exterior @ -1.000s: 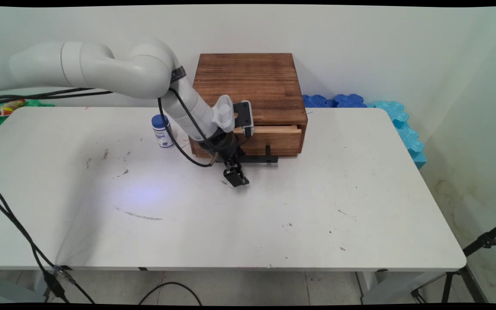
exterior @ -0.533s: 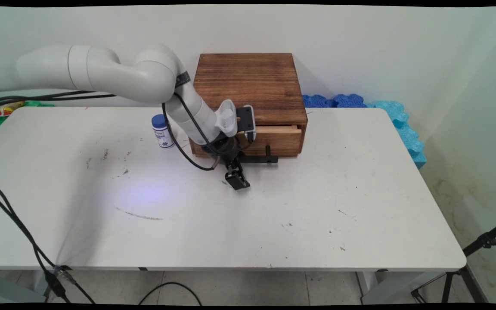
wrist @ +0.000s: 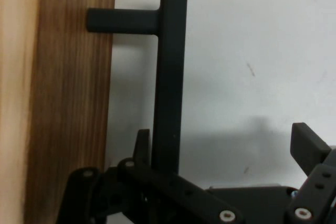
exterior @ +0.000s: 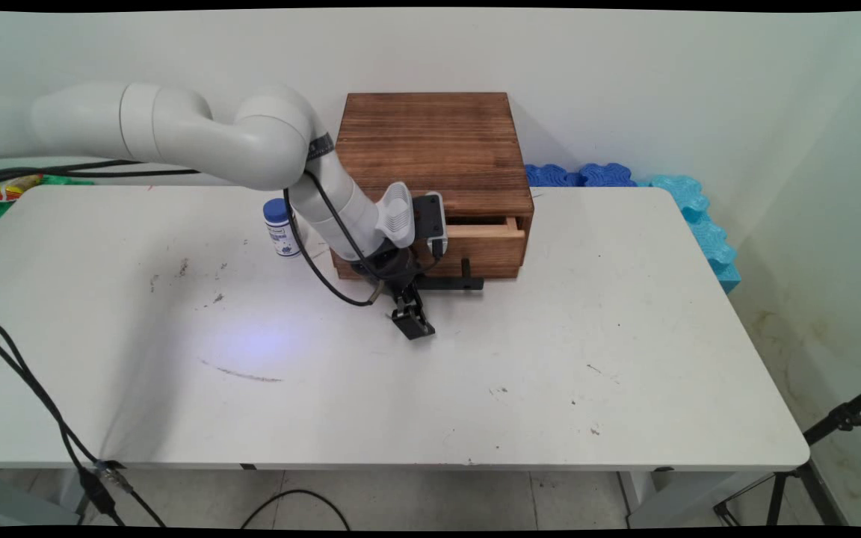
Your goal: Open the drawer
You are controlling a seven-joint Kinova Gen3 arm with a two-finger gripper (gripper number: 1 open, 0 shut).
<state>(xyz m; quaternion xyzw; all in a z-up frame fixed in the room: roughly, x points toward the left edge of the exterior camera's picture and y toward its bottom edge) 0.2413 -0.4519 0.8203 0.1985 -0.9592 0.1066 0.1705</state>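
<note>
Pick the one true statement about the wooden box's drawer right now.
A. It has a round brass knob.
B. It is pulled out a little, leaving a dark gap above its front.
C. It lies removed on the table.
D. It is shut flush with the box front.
B: the drawer sticks out slightly from the wooden box, a dark gap shows above its pale top edge, and its black bar handle has the open claw around it.
</note>
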